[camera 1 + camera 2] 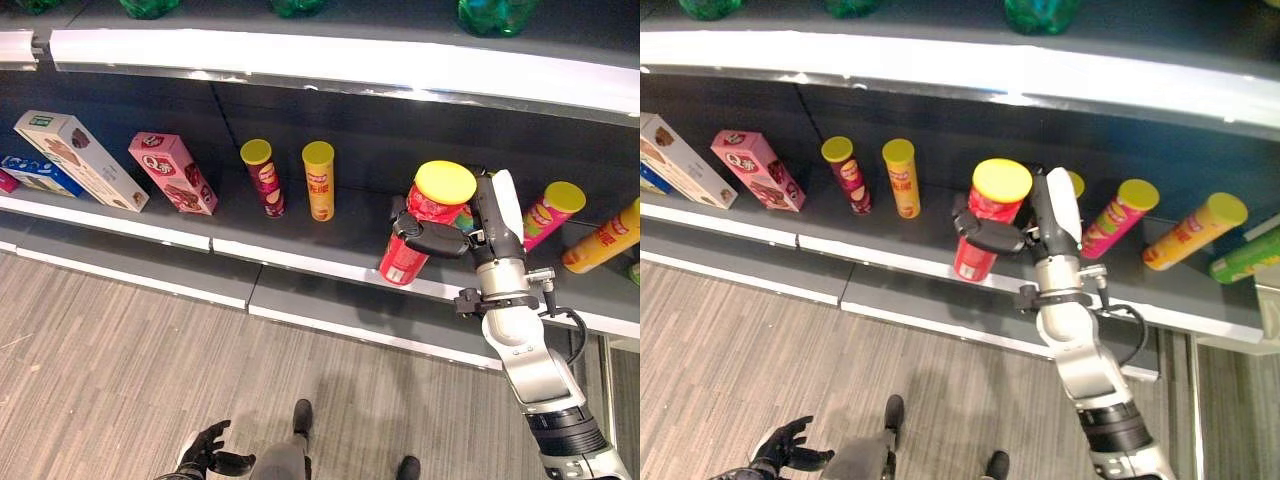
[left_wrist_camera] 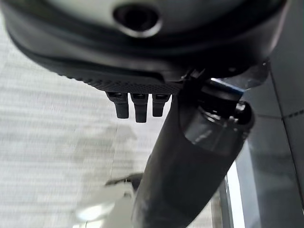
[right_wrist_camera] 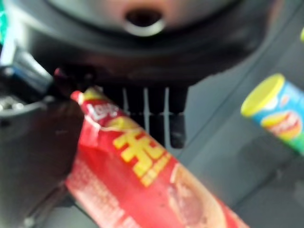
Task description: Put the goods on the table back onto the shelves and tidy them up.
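My right hand [image 1: 440,238] is shut on a red crisp can with a yellow lid [image 1: 425,215], holding it tilted just above the dark shelf [image 1: 300,235]. In the right wrist view the fingers [image 3: 156,114] and thumb clamp the red can [image 3: 147,185]. Two yellow-lidded cans, a dark red one [image 1: 264,176] and an orange one [image 1: 319,179], stand upright on the shelf to the left. To the right stand a pink can [image 1: 548,213] and an orange can [image 1: 603,237]. My left hand [image 1: 212,450] hangs low over the floor, fingers relaxed.
A pink box [image 1: 172,173], a beige box [image 1: 80,159] and a blue packet [image 1: 38,174] stand on the shelf's left part. Green bottles [image 1: 498,14] stand on the shelf above. A blue can [image 3: 275,109] lies near the held can. Grey wood-look floor [image 1: 120,360] lies below.
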Robot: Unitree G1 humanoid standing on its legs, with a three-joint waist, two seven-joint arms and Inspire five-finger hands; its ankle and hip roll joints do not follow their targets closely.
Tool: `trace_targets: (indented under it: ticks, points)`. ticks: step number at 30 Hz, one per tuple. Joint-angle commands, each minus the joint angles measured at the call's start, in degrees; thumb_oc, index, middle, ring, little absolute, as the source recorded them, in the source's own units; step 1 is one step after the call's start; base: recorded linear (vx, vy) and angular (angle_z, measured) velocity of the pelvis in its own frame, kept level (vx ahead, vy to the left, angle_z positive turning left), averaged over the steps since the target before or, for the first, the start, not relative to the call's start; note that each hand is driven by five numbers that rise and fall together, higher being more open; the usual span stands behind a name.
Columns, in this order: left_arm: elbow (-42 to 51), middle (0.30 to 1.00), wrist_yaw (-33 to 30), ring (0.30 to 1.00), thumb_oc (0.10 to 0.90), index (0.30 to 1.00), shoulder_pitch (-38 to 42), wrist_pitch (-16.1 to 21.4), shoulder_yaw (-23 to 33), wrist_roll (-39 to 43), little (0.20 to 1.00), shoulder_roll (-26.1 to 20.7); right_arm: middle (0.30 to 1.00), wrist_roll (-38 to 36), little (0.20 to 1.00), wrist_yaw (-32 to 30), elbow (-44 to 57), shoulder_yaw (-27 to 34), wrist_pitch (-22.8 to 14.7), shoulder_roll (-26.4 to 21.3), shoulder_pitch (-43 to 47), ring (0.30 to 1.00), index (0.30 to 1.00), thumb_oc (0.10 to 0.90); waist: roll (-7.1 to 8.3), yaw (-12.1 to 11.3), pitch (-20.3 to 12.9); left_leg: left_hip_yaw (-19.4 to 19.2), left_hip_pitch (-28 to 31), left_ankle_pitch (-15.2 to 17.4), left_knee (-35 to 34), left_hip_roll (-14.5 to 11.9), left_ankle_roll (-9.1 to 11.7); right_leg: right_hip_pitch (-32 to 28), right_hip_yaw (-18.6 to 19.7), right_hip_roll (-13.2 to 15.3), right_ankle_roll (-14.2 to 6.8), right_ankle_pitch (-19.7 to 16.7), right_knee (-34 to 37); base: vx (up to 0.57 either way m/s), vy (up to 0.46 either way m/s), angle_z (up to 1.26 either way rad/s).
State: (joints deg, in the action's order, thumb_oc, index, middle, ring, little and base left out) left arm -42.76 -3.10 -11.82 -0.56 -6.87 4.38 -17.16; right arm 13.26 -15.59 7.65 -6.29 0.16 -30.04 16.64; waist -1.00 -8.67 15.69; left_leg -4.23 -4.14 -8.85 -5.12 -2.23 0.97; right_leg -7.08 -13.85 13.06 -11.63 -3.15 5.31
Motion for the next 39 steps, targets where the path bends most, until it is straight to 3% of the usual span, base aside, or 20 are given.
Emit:
trace_targets:
  ticks: [1,9,16,26,39]
  points:
    - [-0.74,0.9,-2.81,0.9,0.8,0.9,-1.62,1.59,-1.71,0.51,0.9,-2.6,0.3,4.23,0.3,-7.14,2.33,1.34,-3.43,-0.16,9.8,0.3,0.3,0.4,-1.55,-1.71,-1.85,3.34,-2.98,4.16,1.63,-3.29,3.12,4.22,0.41,-1.28,1.84,5.74,-4.46,-0.07,-0.031,-0.01]
    - [-0.22,0.9,-3.85,0.9,0.8,0.9,-1.08,2.05,-3.16,0.89,0.9,-3.57,0.3,7.31,0.3,-11.74,-3.19,-2.09,-2.15,0.92,18.12,0.3,0.3,0.4,-2.66,-4.09,-0.06,5.24,-5.16,3.14,1.67,-3.15,3.53,5.45,-1.39,-1.28,1.97,6.36,-5.63,-0.04,-0.03,0.08]
    - [1.34,0.9,-4.31,0.9,0.8,0.9,0.5,2.84,-4.87,1.85,0.9,-5.44,0.3,9.18,0.3,-16.68,-9.07,-1.18,-0.23,-2.35,25.51,0.3,0.3,0.4,-5.33,-6.45,1.36,8.28,-7.62,2.4,1.85,-2.02,3.54,7.12,-3.65,-0.24,1.82,7.39,-8.16,-0.03,-0.01,0.26]
    - [4.92,0.9,-4.14,0.9,0.8,0.9,3.18,4.29,-8.61,2.22,0.9,-6.69,0.3,11.42,0.3,-21.82,-11.45,2.39,1.03,-7.66,28.45,0.3,0.3,0.4,-9.37,-7.63,3.5,10.83,-11.4,1.55,2.14,-0.21,3.58,9.9,-6.45,1.55,1.34,8.25,-10.61,-0.03,0.021,0.16]
    - [8.36,0.9,-4.43,0.9,0.8,0.9,4.77,5.99,-10.99,3.62,0.9,-8.06,0.3,10.94,0.3,-26.56,-18.67,2.14,2.22,-13.12,35.29,0.3,0.3,0.4,-12.71,-8.73,5.84,11.03,-15.76,2.04,4.34,1.76,3.1,13.85,-6.86,3.99,0.8,8.26,-12.93,-0.01,0.025,0.05]
